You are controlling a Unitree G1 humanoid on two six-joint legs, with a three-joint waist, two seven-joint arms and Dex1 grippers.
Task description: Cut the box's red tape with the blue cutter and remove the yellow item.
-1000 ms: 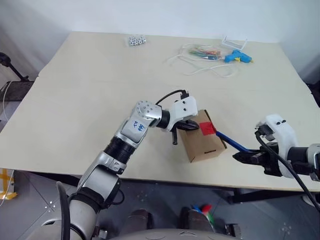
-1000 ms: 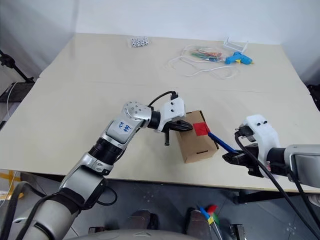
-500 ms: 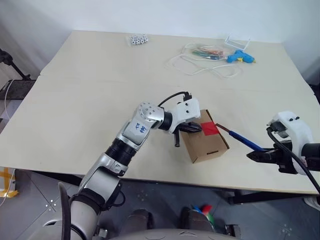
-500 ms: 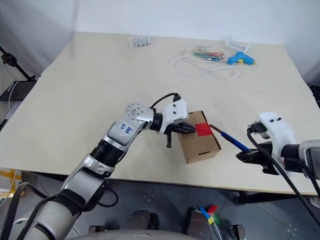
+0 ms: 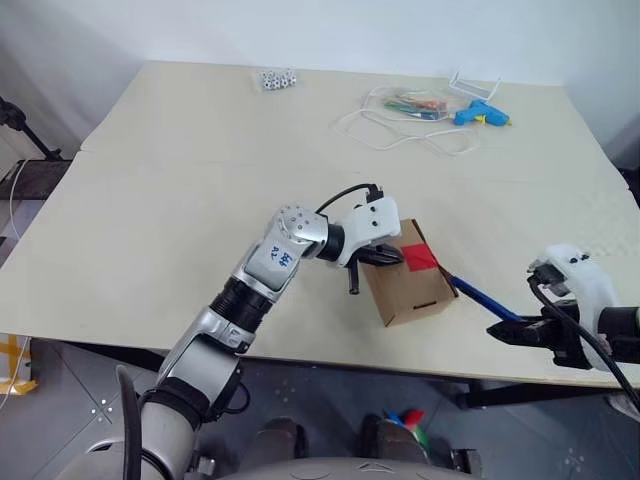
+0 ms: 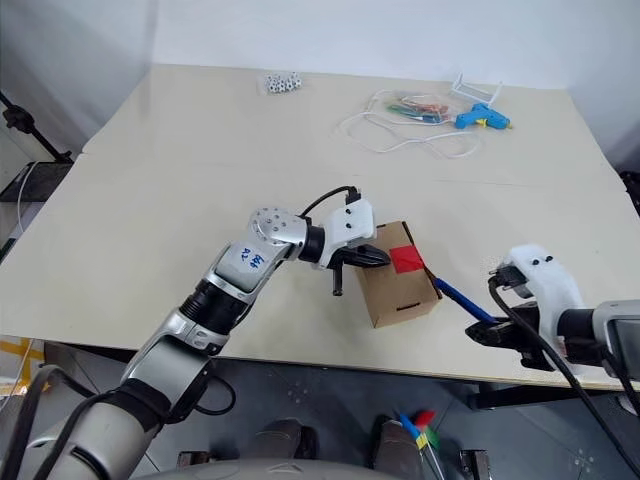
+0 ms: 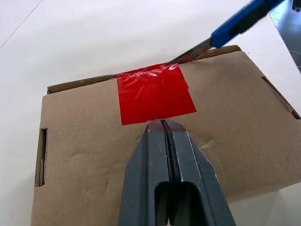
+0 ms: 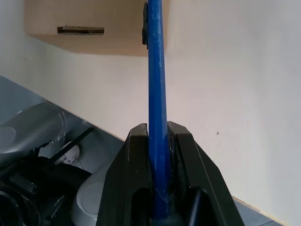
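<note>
Wide bare table [image 5: 170, 190] lies from 9 to 12 o'clock of the box [image 5: 410, 285]. At 9 o'clock the left gripper [image 5: 385, 256], fingers together, presses on the box top. At 4 o'clock the blue cutter [image 5: 482, 297] bars approach. Cables [image 5: 400, 125] and glue gun [image 5: 480, 113] clutter 12 o'clock, well apart.
</note>
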